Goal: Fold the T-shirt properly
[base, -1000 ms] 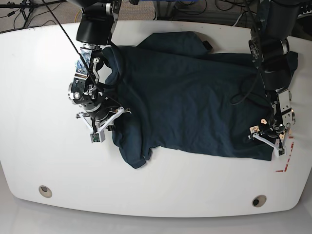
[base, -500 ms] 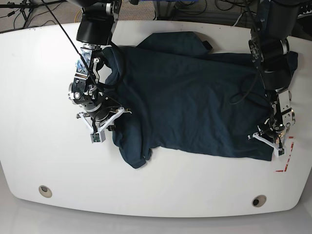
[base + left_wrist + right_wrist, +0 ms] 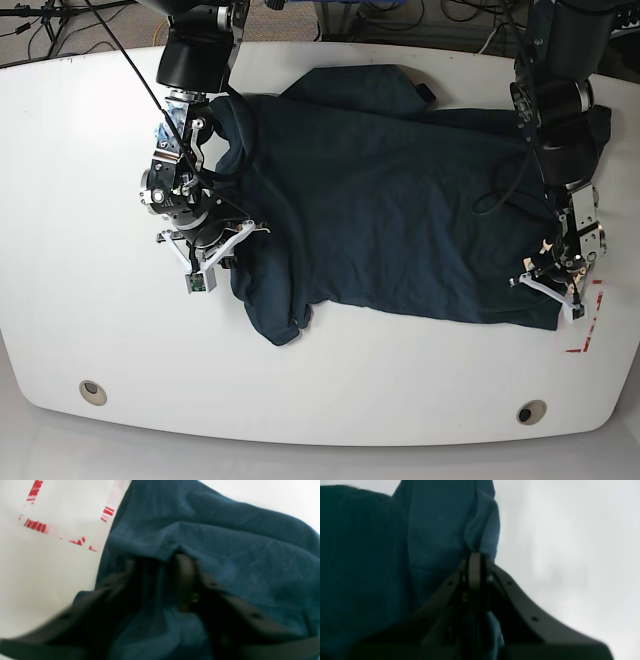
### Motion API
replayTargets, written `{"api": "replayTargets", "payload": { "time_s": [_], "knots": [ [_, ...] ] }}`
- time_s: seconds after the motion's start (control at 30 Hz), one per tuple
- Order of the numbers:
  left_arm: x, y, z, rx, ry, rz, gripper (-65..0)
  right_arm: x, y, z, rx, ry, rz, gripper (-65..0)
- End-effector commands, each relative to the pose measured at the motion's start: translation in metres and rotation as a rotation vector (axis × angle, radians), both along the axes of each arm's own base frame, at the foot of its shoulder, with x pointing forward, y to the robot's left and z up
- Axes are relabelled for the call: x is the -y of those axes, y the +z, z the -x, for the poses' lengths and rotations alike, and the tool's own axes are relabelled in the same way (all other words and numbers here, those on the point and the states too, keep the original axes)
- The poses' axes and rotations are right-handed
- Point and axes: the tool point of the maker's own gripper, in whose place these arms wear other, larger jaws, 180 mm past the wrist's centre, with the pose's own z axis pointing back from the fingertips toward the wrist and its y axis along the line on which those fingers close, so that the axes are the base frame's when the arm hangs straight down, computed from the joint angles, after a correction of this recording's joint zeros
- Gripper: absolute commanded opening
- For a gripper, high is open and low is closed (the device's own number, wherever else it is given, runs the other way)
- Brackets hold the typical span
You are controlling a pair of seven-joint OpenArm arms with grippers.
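- Teal-navy cloth, one garment only: the T-shirt lies spread across the middle of the white table, crumpled along its edge on the base view's left, with a sleeve bunched near the table's far edge.
- No print, brand or readable writing shows on the shirt; the only markings are broken red tape lines on the table, just beside the shirt's corner.
- Two arms are in view, one at each end of the shirt.
- Right gripper: its dark fingers are pressed together, pinching a fold of the shirt's edge, which rises in a small peak above the tips; bare table lies to one side in the right wrist view.
- Left gripper: it sits at the shirt's corner by the red marks, with its fingers apart and cloth lying between and over them; the left wrist view is blurred, so I cannot tell whether it grips the cloth.
- Two round holes sit in the table's near edge, one toward each corner.
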Motion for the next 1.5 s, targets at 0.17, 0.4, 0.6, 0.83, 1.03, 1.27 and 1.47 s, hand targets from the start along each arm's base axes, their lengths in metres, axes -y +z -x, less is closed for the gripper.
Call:
{"api": "replayTargets", "payload": {
  "time_s": [0.17, 0.4, 0.6, 0.83, 1.03, 1.27, 1.47],
  "knots": [
    [-0.018, 0.037, -0.019, 0.125, 0.048, 0.057, -24.0, 0.000, 0.020, -0.013, 0.070, -0.003, -0.006, -64.7],
    [-0.030, 0.049, -0.020, 0.183, 0.095, 0.141, -18.1, 0.000, 0.020, -0.013, 0.070, -0.003, -0.008, -64.7],
    [-0.030, 0.056, -0.025, 0.200, 0.093, 0.141, -17.8, 0.000, 0.019, -0.013, 0.068, -0.003, -0.008, -64.7],
    [-0.030, 0.057, -0.026, 0.201, 0.094, 0.144, -17.8, 0.000, 0.019, -0.013, 0.067, -0.003, -0.008, -64.7],
    [-0.028, 0.055, -0.026, 0.196, 0.091, 0.141, -17.8, 0.000, 0.019, -0.013, 0.067, -0.003, -0.008, -64.7],
    [-0.017, 0.048, -0.028, 0.158, 0.043, 0.082, -17.8, 0.000, 0.019, -0.013, 0.067, -0.003, -0.008, -64.7],
    [-0.013, 0.047, -0.029, 0.153, 0.034, 0.081, -17.8, 0.000, 0.019, -0.013, 0.067, -0.003, -0.008, -64.7]
  ]
}}
